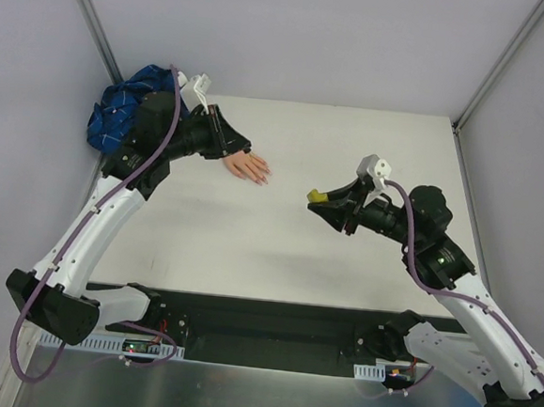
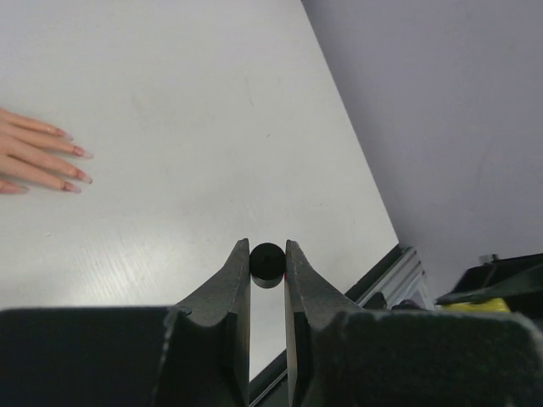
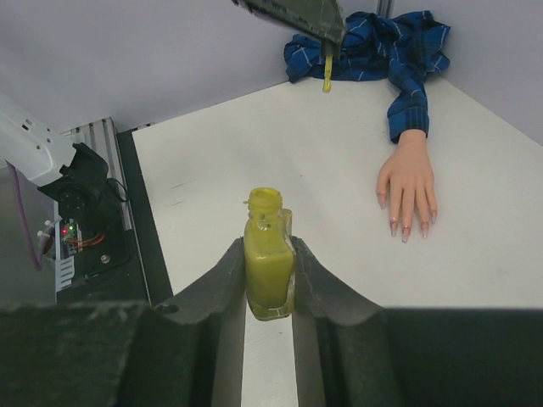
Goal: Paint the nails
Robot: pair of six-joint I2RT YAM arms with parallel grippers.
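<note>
The flesh-coloured mannequin hand (image 1: 246, 168) lies palm down on the white table, its blue plaid sleeve (image 1: 124, 109) bunched in the far left corner. Its pinkish-red nails (image 1: 263, 177) (image 2: 78, 165) (image 3: 407, 227) point toward the table's middle. My left gripper (image 1: 234, 144) (image 2: 267, 248) hovers just behind the hand, shut on a small black cap (image 2: 267, 264). From that cap a yellow brush (image 3: 327, 72) hangs down. My right gripper (image 1: 324, 200) (image 3: 268, 244) is at mid-table, right of the hand, shut on an open bottle of yellow polish (image 3: 268, 271) (image 1: 319, 195).
Grey walls close in the table on the left, back and right. A black strip with aluminium rail (image 2: 386, 275) runs along the near edge, where both arm bases (image 1: 271, 335) are mounted. Bare white tabletop (image 1: 278, 251) lies between the mannequin hand and the near edge.
</note>
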